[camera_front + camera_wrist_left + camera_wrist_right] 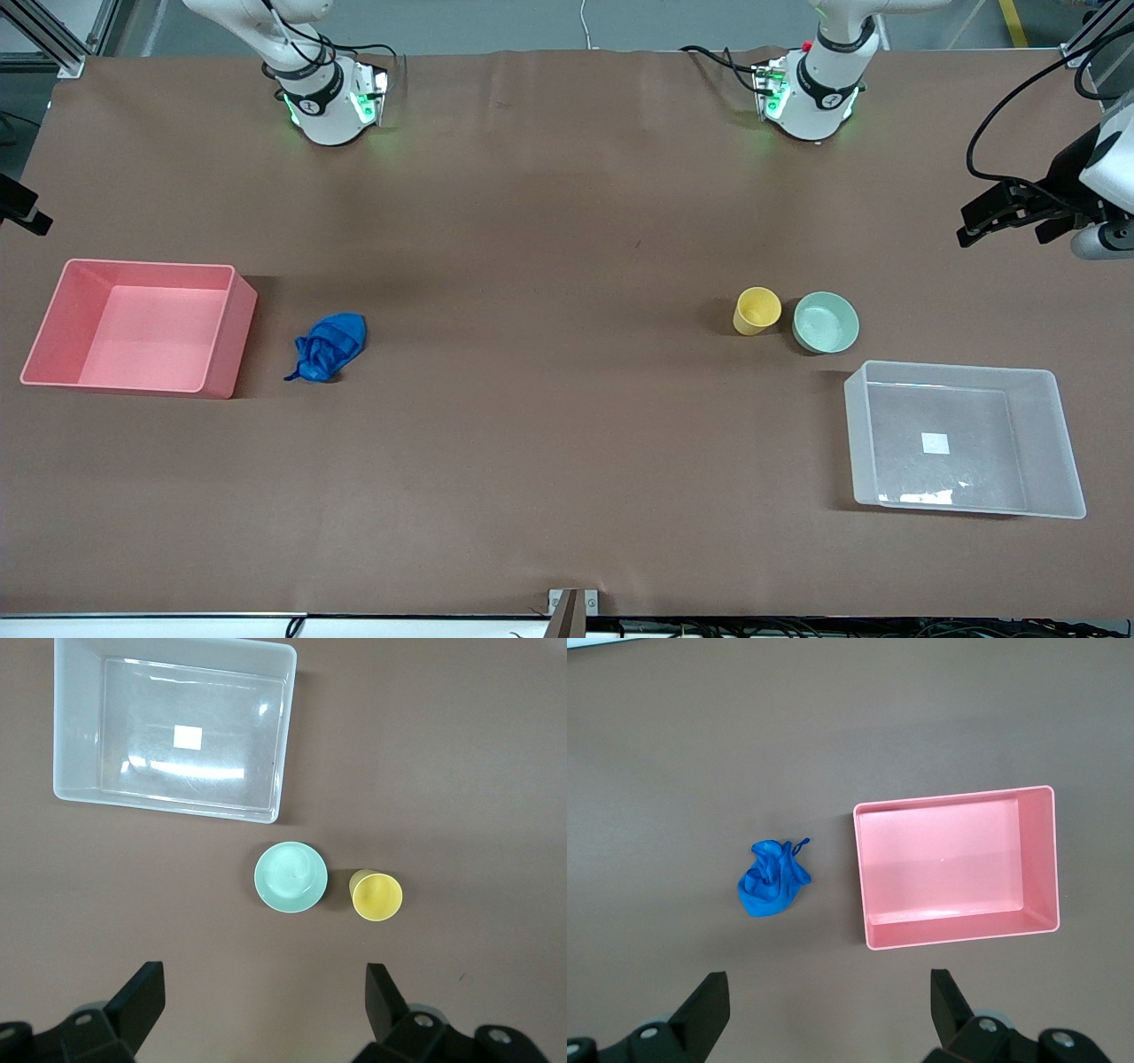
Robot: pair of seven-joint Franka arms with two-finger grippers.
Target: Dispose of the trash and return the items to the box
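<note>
A: Front view, nearest first: clear box [1054, 443] holds nothing; mint bowl [826, 322] sits close to yellow cup [757, 310] just farther back; blue wad [329, 346] lies beside the pink bin [221, 328].

B: So nothing's done yet. Arms?

A: Left tool [266, 1010] hangs spread above the bowl and cup; right tool [828, 1010] hangs spread above the surface [833, 744] near wad and bin. Both wait.

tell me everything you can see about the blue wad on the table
The blue wad is a small crumpled lump of thin, wrinkly bright blue material with a short tail sticking out at one end. It lies loose on the brown table, toward the right arm's end, beside the pink bin but apart from it. Nothing touches it except the table, and no gripper is near it.
</note>
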